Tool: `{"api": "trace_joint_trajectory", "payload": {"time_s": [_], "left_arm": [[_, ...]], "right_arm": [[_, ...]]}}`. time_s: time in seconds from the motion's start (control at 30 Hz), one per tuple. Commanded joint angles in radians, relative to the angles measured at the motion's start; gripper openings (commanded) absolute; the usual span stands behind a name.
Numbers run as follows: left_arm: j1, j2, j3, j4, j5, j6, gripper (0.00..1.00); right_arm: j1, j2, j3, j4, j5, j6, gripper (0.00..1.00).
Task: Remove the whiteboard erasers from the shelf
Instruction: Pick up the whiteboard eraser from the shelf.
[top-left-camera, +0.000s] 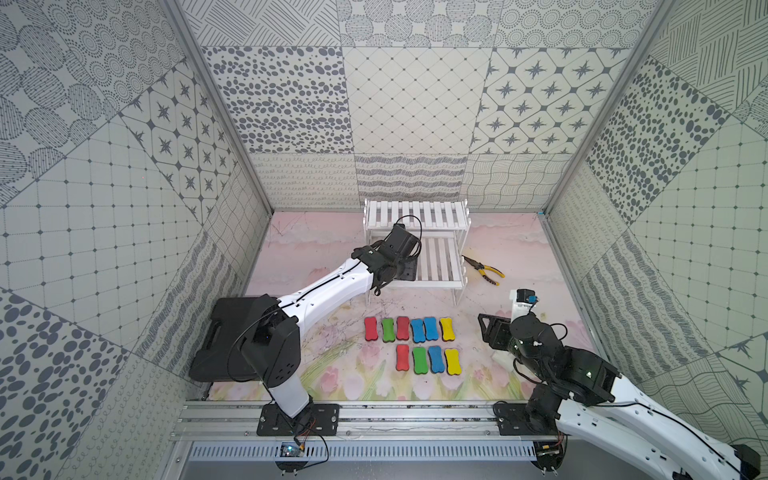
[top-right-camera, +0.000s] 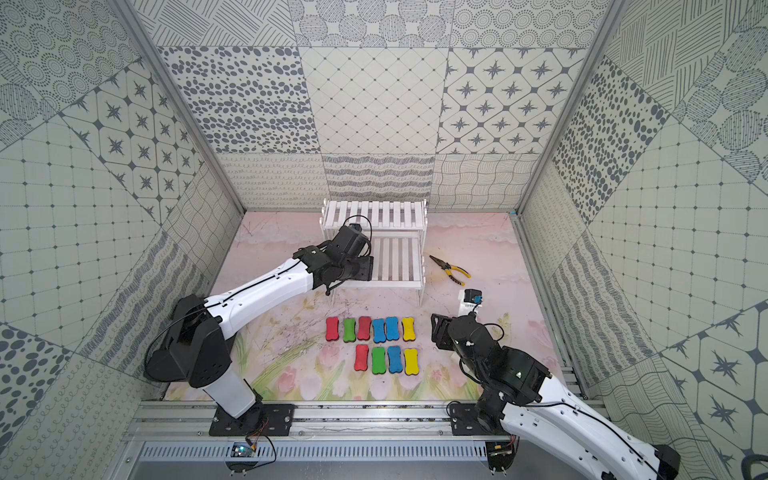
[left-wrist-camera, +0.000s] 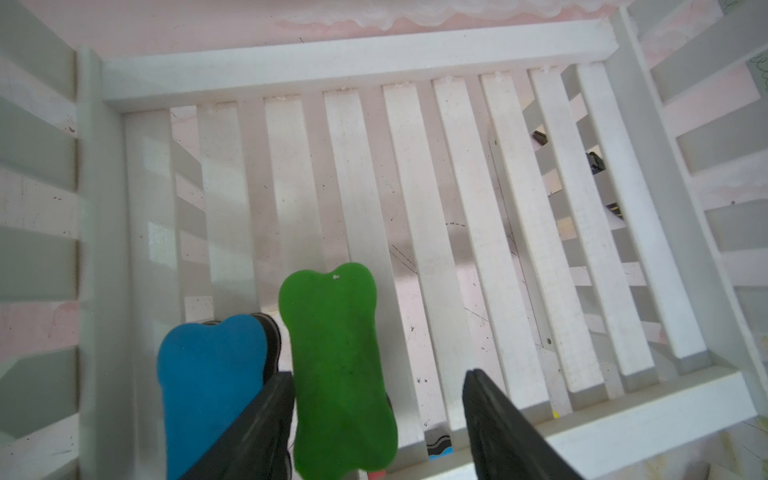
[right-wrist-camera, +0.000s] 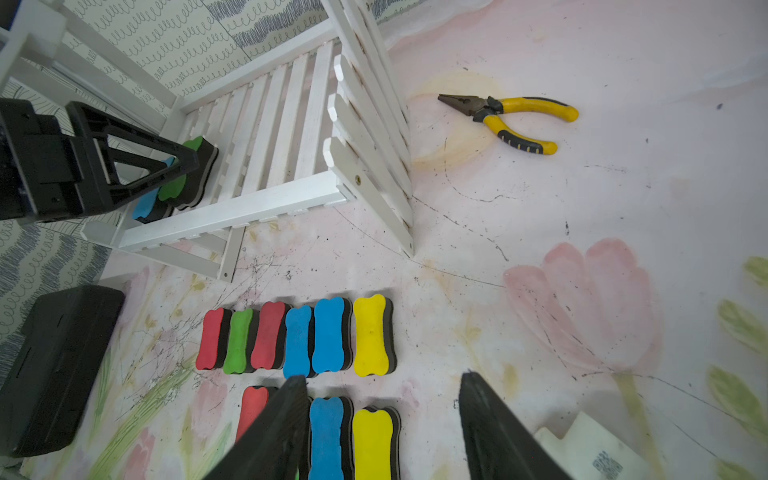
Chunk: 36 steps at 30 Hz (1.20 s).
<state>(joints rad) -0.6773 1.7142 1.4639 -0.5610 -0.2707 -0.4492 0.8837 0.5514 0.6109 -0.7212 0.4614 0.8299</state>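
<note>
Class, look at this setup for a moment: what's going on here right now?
The left gripper is down over the lower tier of the shelf, its open jaws straddling a green eraser, with a blue eraser beside it. Ten other erasers lie in two rows on the table. The right gripper hovers open and empty near those rows.

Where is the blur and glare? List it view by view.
Left wrist view: green eraser and blue eraser close to the lens are soft-edged, pale glare patches on the shelf slats. Right wrist view: yellow-handled pliers sharp, right tool blurred up close. Both top views: even light, faint shadows.
</note>
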Motion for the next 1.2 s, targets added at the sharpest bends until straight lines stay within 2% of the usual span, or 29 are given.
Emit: {"api": "trace_joint_trajectory", "payload": {"time_s": [0.0,0.17,0.77,0.97,1.17], "left_arm": [[0.006,0.018,0.034,-0.027,-0.033,0.02,0.68],[0.006,0.063,0.078,-0.071,-0.041,0.016,0.65],[0.004,0.098,0.098,-0.093,-0.055,-0.006,0.35],[-0.021,-0.01,0.064,-0.079,-0.06,-0.023,0.34],[-0.105,-0.216,-0.104,-0.057,-0.093,-0.081,0.34]], "right_arm": [[-0.006,-0.003,-0.014,0.037,0.005,0.003,0.62],[-0.006,-0.007,-0.013,0.037,0.004,0.004,0.62],[-0.007,-0.015,-0.02,0.037,0.011,0.015,0.62],[-0.007,-0.016,-0.01,0.037,0.012,0.014,0.62],[-0.007,-0.015,-0.014,0.037,0.005,0.02,0.62]]}}
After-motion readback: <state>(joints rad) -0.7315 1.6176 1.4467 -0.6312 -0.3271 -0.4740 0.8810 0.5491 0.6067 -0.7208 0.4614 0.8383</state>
